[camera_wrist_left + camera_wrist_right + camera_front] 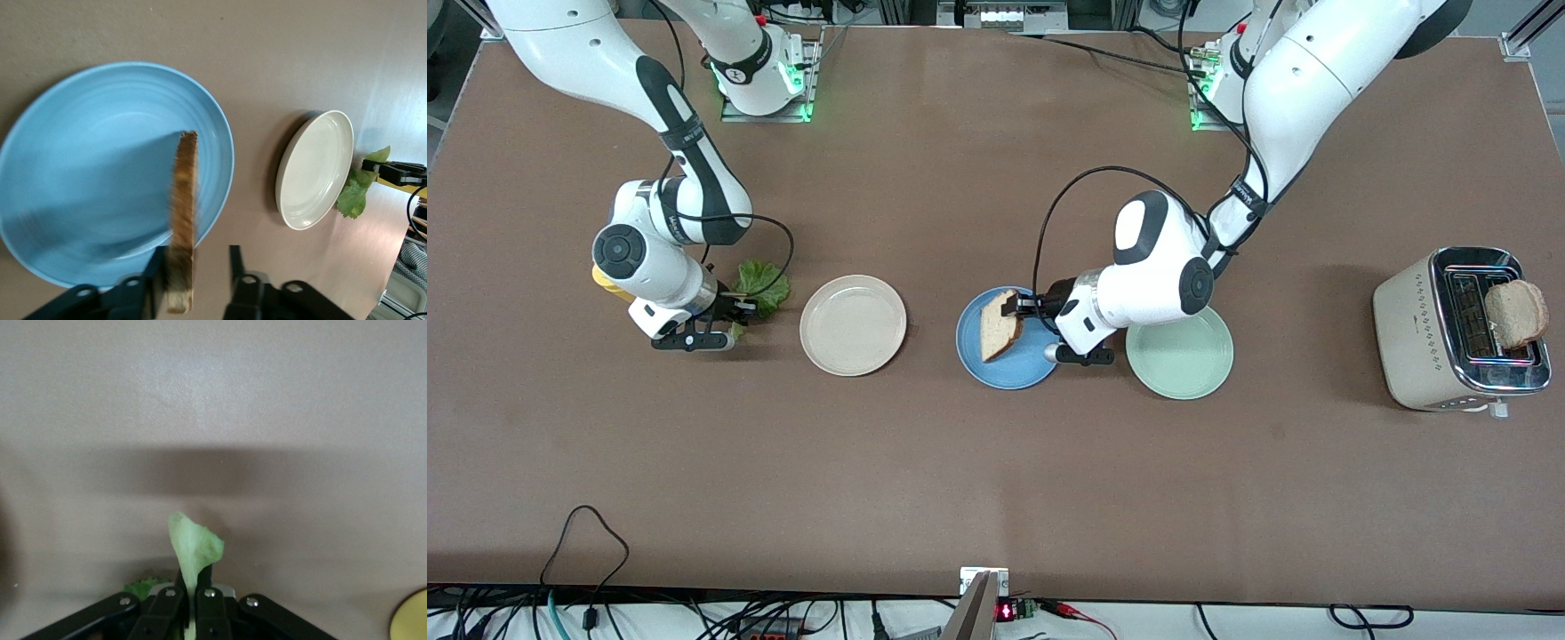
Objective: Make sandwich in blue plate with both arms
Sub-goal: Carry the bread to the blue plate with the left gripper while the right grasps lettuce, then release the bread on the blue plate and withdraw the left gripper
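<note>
Left gripper (195, 280) parted, bread slice (183, 247) between | right gripper (190, 600) pinching lettuce (193, 550)

A tan bread slice (182, 220) stands on edge over the blue plate (87, 167), between the left gripper's (200, 280) parted fingers. A green lettuce leaf (193, 550) is pinched in the right gripper (190, 603), just above the surface.

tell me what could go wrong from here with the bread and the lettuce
The tan-brown bread slice stands on edge over the round blue plate, near its rim, with the left gripper fingers apart; it may topple onto the table. The right gripper pinches only an edge of the green ruffled lettuce leaf, which could slip or tear.
</note>
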Robot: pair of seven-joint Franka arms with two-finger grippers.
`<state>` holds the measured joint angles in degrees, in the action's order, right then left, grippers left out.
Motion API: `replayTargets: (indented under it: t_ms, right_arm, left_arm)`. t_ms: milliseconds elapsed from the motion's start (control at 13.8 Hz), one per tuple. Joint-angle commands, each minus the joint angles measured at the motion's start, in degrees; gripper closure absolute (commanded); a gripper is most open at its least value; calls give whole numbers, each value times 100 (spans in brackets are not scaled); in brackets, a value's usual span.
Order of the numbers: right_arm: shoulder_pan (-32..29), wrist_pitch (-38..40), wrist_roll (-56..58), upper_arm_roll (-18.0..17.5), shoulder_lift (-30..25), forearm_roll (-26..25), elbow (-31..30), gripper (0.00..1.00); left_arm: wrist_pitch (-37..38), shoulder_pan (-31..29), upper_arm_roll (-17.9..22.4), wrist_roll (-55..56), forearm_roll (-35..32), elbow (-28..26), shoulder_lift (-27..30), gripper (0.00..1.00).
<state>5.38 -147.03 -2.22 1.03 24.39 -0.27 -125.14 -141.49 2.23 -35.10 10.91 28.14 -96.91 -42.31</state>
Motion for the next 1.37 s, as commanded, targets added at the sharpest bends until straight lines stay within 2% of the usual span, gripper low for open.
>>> replayTargets:
  t_ms: [0, 145, 362, 506, 651, 796, 1013, 1158, 1302]
  right_arm:
    - [-28, 156, 90, -33, -136, -61, 51, 100]
    - [-10, 463, 99, -33, -346, -61, 113, 100]
    - [33, 1691, -49, -85, -663, -27, 621, 100]
    - [217, 2561, -443, -94, -760, 9, 1034, 100]
    - [577, 3021, -1180, -94, -787, 18, 1386, 100]
    - [1033, 3066, -2119, -94, -743, 393, 1528, 100]
    - [1851, 3049, -3894, -85, -472, 1141, 2026, 100]
    - [2159, 3005, -5002, -85, 19, 1518, 2676, 100]
    - [2406, 2987, -5847, -85, 599, 2046, 3318, 100]
  left_arm:
    - [7, -47, 100, -396, 69, 129, -145, 0]
    - [25, -64, 196, -396, 69, 120, -111, 0]
    - [77, -310, 232, -396, 51, 76, 55, 0]
    - [235, -433, 302, -396, 16, -20, 467, 0]
    - [751, -530, 599, -396, -421, -3, 889, 0]
    - [1270, -583, 890, -370, -1202, 93, 1215, 0]
    - [2026, -942, 970, -379, -2151, 172, 1629, 0]
    - [3139, -1101, 1083, -352, -2847, 943, 1621, 0]
    - [3583, -1075, 1618, -387, -2938, 1401, 1691, 0]
